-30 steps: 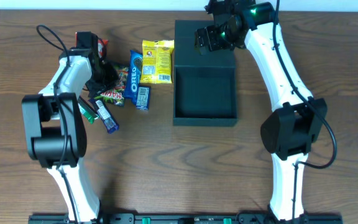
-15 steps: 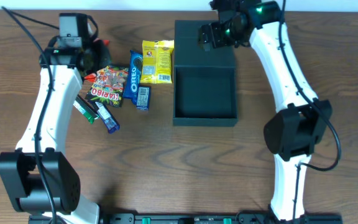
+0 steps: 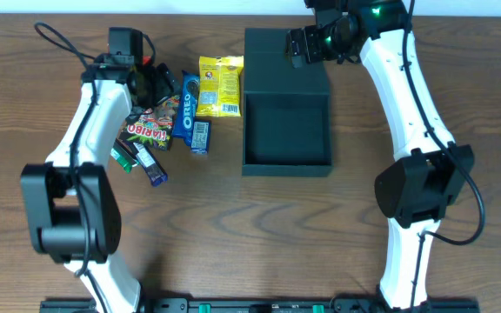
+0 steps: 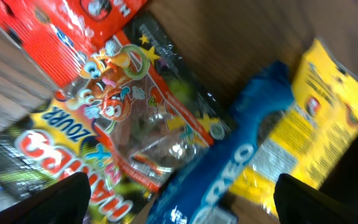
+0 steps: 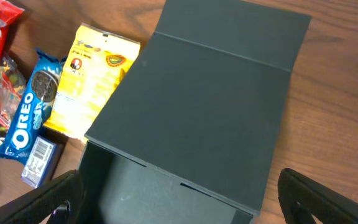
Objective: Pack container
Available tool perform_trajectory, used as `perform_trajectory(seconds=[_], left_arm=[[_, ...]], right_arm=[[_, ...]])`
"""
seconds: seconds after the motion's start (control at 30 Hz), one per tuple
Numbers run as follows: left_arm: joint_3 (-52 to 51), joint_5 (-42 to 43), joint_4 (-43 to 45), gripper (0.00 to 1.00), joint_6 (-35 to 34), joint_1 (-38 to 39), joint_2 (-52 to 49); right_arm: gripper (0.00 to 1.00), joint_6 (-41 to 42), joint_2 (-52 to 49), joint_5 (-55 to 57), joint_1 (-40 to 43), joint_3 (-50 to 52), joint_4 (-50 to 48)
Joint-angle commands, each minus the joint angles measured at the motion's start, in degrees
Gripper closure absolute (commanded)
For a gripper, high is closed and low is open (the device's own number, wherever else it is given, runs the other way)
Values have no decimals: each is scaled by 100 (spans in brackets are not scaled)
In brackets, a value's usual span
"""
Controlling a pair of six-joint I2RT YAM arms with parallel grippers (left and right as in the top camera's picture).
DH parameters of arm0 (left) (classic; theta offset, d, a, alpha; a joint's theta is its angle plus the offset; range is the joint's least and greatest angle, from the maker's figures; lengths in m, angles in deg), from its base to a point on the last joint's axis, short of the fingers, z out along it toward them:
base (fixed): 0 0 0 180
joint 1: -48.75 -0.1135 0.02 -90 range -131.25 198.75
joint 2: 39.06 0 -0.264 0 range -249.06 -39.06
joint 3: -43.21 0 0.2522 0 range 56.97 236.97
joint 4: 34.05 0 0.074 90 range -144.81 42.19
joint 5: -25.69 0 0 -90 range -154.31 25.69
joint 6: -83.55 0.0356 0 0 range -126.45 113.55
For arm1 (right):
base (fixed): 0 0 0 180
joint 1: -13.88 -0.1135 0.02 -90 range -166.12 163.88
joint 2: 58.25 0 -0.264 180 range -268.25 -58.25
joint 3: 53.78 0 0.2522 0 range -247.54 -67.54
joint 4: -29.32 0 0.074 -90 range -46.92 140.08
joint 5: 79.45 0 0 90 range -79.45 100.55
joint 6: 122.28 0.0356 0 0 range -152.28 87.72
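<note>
Currently | OREO pack [image 4: 229,168] | HARIBO bag [image 3: 150,128] | left claw [image 4: 182,200] wide | right claw [image 5: 179,200] wide

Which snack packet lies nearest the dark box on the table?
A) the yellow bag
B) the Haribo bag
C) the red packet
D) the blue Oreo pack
A: the yellow bag lies right beside the left wall of the container, while the Oreo pack sits farther left.

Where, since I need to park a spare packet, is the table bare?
Bare wood lies on the robot's side of the dark teal-black square cardboard container and between it and the white right arm. Crowded: the colourful snack packets left of it.
</note>
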Motion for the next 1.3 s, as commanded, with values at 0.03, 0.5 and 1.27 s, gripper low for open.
perform_trajectory(seconds=[0.03,0.5,1.27], left_arm=[[31,66,160,5,-800,-42,-476],[31,682,732,5,-962,-400,-1429],[35,986,166,63,61,-426,-2133]], right_arm=[[1,-81,175,-48,11,-20,31],[1,-83,175,-46,11,-20,98],[1,-83,175,-46,11,-20,260]])
